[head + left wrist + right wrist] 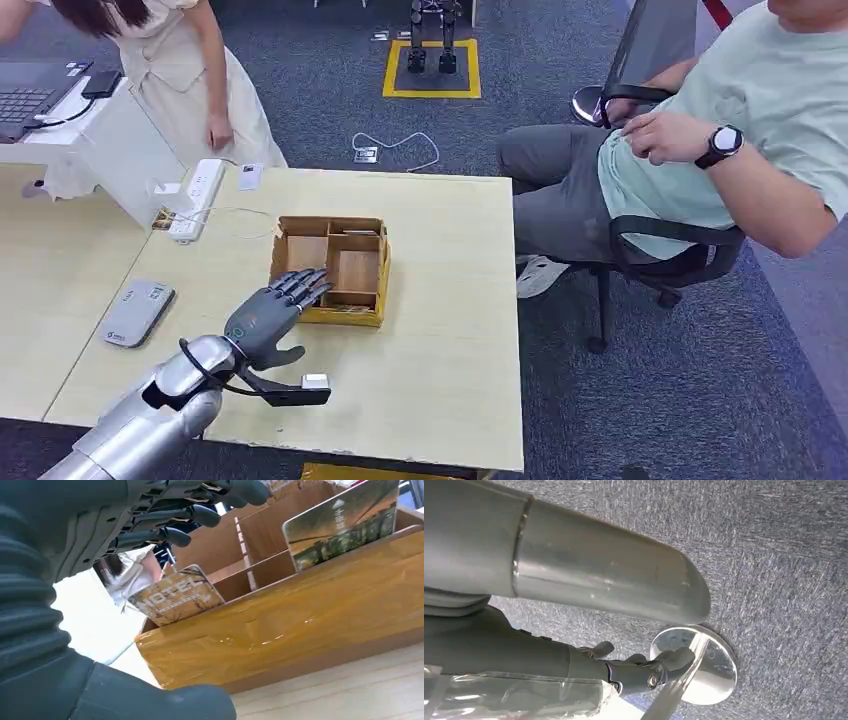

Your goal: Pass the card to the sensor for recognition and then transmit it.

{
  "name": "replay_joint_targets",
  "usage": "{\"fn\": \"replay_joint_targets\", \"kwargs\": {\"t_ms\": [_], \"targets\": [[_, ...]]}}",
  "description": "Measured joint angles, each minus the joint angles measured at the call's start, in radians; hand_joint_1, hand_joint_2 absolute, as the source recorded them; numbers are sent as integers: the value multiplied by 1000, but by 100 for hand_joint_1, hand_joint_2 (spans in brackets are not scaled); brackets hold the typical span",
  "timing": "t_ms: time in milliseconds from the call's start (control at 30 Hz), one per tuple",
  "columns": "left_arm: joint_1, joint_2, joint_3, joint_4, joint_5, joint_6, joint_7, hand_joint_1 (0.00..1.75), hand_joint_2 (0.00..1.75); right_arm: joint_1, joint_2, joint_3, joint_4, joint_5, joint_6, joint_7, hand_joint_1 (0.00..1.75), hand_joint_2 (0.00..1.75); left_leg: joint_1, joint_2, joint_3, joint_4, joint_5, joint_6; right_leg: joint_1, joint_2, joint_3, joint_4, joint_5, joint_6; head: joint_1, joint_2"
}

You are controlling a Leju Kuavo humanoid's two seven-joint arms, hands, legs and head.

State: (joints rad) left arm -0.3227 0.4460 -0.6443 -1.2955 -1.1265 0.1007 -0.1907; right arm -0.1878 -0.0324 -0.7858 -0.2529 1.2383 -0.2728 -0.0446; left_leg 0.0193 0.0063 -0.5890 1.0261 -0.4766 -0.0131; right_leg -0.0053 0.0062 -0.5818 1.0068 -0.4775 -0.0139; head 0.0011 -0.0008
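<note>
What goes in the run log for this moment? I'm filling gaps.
left hand: open, fingers over box | cards in box, not gripped | right hand: hanging, holds nothing

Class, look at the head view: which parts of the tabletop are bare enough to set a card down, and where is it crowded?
Bare table: the strip right of the wooden box, and the near edge beside it. Crowded: the far-left corner with the power strip and its cable, and the box's near-left side, where the left hand reaches in. A grey device lies left.
</note>
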Motion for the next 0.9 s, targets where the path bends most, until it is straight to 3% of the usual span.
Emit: {"fn": "replay_joint_targets", "kwargs": {"t_ms": [300, 533, 900], "targets": [[-9, -31, 20, 27, -50, 23, 25, 0, 175, 1, 0, 0, 0, 0, -2, 0, 0, 0, 0, 0, 0, 0, 0, 0, 0, 0, 0, 0, 0, 0, 0, 0], [-25, -57, 41, 67, -98, 69, 77, 0, 175, 3, 0, 0, 0, -3, -4, 0, 0, 0, 0, 0, 0, 0, 0, 0, 0, 0, 0, 0, 0, 0, 0, 0], [-34, -77, 68, 101, -111, 82, 84, 0, 175, 4, 0, 0, 0, -3, -5, 0, 0, 0, 0, 0, 0, 0, 0, 0, 0, 0, 0, 0, 0, 0, 0, 0]]}}
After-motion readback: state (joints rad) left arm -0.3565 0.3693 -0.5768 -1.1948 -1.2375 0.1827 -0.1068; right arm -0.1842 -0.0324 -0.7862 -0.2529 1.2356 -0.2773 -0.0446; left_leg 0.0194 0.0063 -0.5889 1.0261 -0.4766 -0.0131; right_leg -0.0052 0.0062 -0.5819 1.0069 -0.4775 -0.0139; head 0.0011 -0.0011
